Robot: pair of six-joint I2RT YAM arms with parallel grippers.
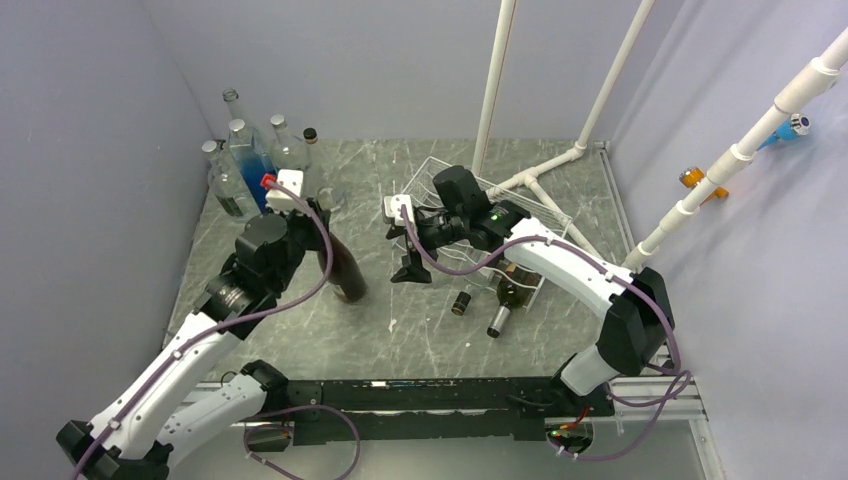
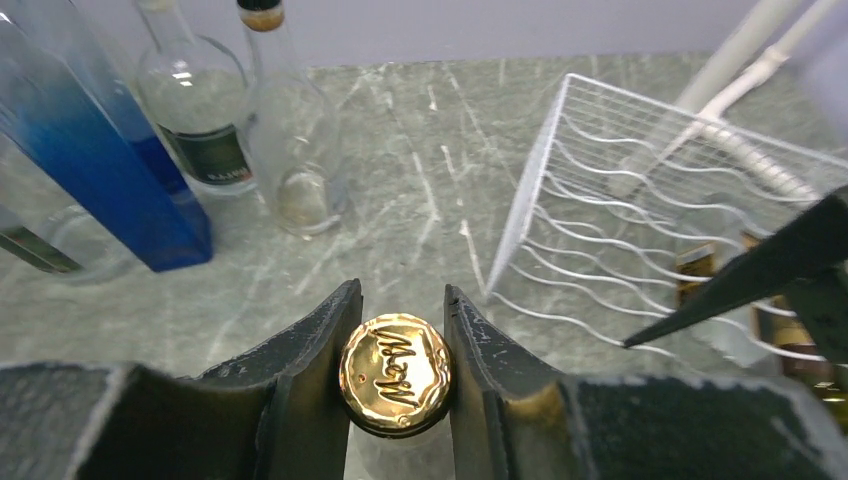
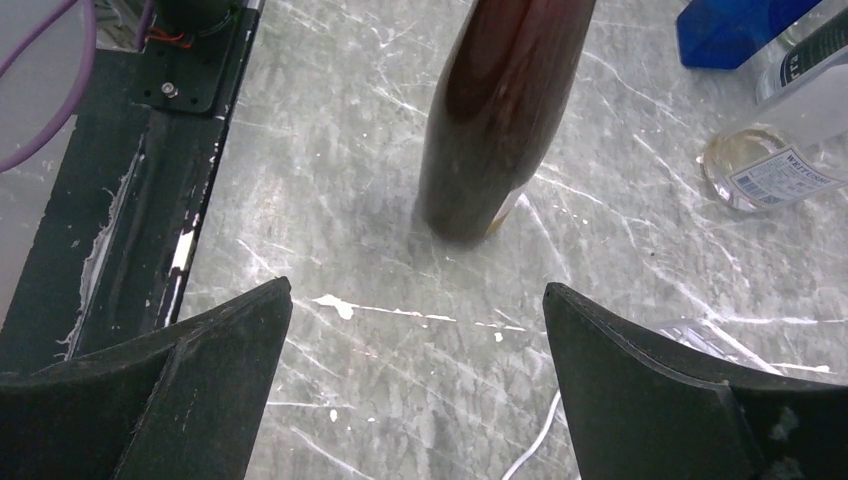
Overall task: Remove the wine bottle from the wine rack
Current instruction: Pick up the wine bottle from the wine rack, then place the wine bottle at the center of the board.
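Operator: Left gripper status?
Technician: Pinched on the wine bottle's cap; bottle off the wine rack, beside it. Right gripper spread (idle). Hazard: narrow cap grip; bottle may topple.

Wine bottle held just over table, L of wine rack; bottle cluster behind, back-L corner; 2nd bottle in rack.
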